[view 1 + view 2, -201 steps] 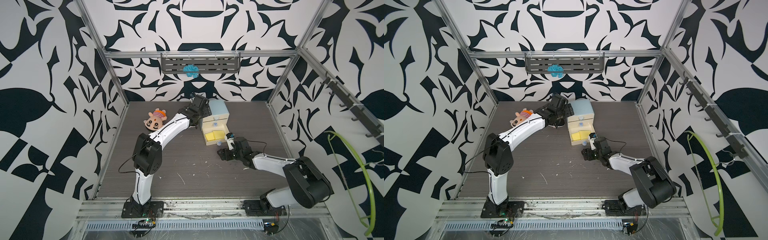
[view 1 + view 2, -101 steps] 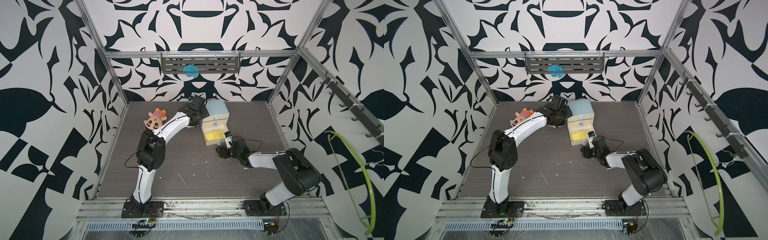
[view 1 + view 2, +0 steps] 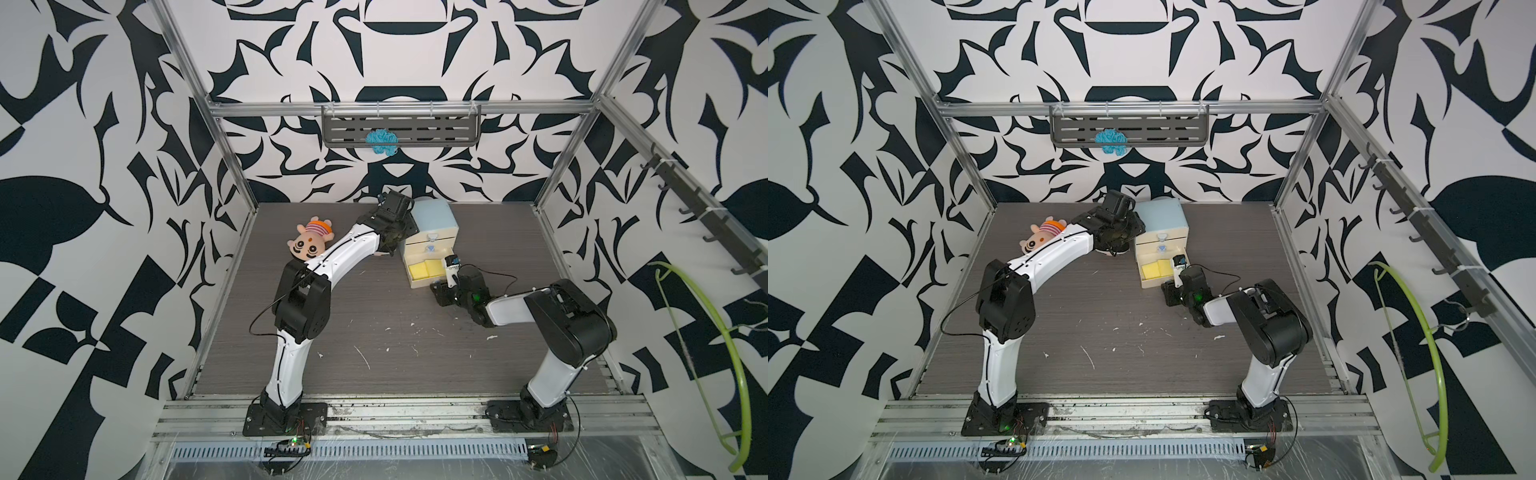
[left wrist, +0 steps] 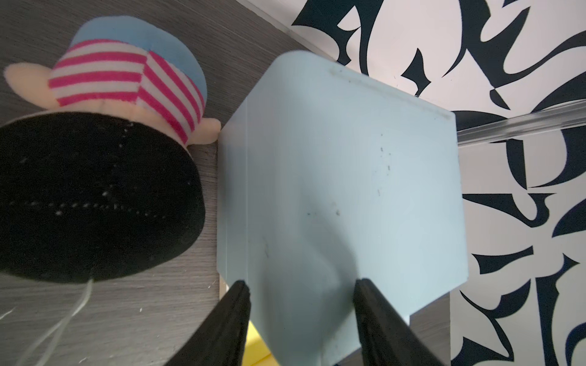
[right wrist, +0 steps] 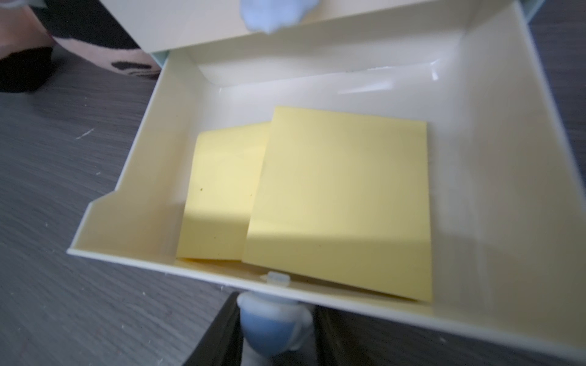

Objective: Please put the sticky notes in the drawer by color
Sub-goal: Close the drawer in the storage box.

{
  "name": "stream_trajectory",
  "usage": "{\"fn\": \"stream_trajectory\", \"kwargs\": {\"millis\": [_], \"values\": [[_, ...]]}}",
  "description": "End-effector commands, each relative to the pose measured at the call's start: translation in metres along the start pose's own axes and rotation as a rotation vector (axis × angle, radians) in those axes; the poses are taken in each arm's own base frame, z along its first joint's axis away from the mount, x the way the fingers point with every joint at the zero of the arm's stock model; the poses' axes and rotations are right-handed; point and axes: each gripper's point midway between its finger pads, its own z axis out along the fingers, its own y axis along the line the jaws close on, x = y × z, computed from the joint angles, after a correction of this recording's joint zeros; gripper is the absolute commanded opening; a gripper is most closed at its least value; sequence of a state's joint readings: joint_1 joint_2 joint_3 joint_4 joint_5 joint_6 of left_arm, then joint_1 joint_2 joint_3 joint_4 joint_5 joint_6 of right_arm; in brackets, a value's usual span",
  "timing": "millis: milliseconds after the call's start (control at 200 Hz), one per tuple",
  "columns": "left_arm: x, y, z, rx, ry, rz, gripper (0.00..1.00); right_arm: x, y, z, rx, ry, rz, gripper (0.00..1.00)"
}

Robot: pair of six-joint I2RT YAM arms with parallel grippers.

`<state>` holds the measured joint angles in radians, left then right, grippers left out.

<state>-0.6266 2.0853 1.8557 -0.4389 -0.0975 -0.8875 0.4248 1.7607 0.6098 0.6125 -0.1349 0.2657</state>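
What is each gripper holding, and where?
Right gripper grips the bottom drawer by its knob. Left gripper is at the cabinet; hold unclear.

The right gripper [image 5: 276, 331] has drawn in to the knob [image 5: 272, 323] of the open bottom drawer [image 5: 126, 218], and its jaws have closed against it. The right arm [image 3: 512, 309] has lifted its elbow. The left gripper [image 4: 300, 282] has narrowed its jaws.

Left arm [image 3: 286, 365]: link shells were white and curved, joint housings [image 3: 301, 307] black and boxy, small dark fasteners dotted along upper link seam.
Right arm [image 3: 509, 309]: same white-and-black scheme; green light [image 3: 476, 297] was lit at wrist.
Thin black cables [image 3: 250, 327] ran in loose loops outside both arms.
Base plates [image 3: 284, 417] were black, at near edge.
Left gripper [image 4: 301, 282] fingers [image 4: 231, 323] were black, tapered.
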Motion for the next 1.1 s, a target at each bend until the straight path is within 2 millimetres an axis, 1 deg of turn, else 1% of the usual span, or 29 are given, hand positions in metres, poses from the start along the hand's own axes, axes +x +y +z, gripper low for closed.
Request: {"fn": "stream_trajectory", "kwargs": {"millis": [0,180,315,425,480,545,690,770,855,930,1095], "values": [[0.029,0.038,0.019,-0.113,0.098,0.005,0.57,-0.041,0.009,0.001,-0.029,-0.12,-0.006,0.39],[0.034,0.044,0.019,-0.126,0.117,0.004,0.55,-0.053,0.011,0.009,-0.037,-0.151,-0.003,0.39],[0.036,0.049,0.019,-0.137,0.126,0.014,0.55,-0.068,0.013,0.016,-0.045,-0.2,0.008,0.39],[0.036,0.053,0.018,-0.146,0.13,0.02,0.54,-0.081,0.016,0.026,-0.059,-0.218,0.05,0.39],[0.036,0.053,0.017,-0.147,0.131,0.024,0.54,-0.088,0.018,0.028,-0.074,-0.252,0.057,0.39],[0.036,0.054,0.017,-0.148,0.133,0.025,0.54,-0.095,0.016,0.032,-0.07,-0.288,0.083,0.38],[0.038,0.054,0.017,-0.145,0.141,0.025,0.54,-0.103,0.013,0.042,-0.071,-0.321,0.138,0.38],[0.038,0.055,0.019,-0.147,0.142,0.024,0.54,-0.109,0.016,0.041,-0.095,-0.351,0.159,0.38],[0.039,0.055,0.019,-0.146,0.144,0.024,0.54,-0.107,0.017,0.031,-0.111,-0.371,0.192,0.44],[0.039,0.055,0.019,-0.143,0.146,0.024,0.54,-0.101,0.016,0.022,-0.117,-0.376,0.221,0.47],[0.039,0.054,0.02,-0.135,0.152,0.023,0.54,-0.083,0.006,0.01,-0.079,-0.369,0.269,0.47]]}}
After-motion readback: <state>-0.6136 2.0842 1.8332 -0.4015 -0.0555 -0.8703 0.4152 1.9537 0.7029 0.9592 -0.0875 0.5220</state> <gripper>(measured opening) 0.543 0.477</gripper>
